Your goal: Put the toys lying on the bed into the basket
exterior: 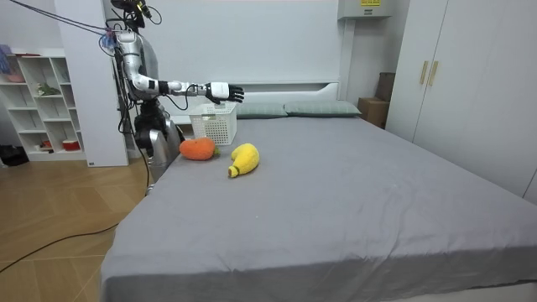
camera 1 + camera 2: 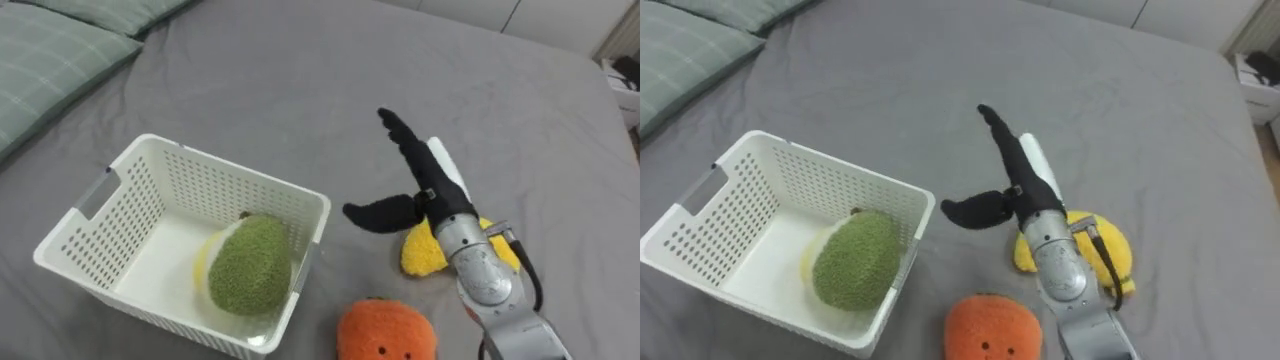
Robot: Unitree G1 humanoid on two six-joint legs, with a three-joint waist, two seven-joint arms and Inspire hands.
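Yellow banana-shaped plush toy (image 2: 420, 255), lower right of frame: middle covered by the right arm, so only its two ends show. Round orange plush toy (image 2: 385, 330): cut by the bottom edge. Fuzzy green plush toy in the white perforated plastic basket (image 2: 225, 190): its pale yellow side largely hidden. Pale green checked pillows (image 2: 50, 50): cut by the upper left edges.

Open bed (image 2: 300, 70) ahead; basket (image 2: 240, 172) wall at left.
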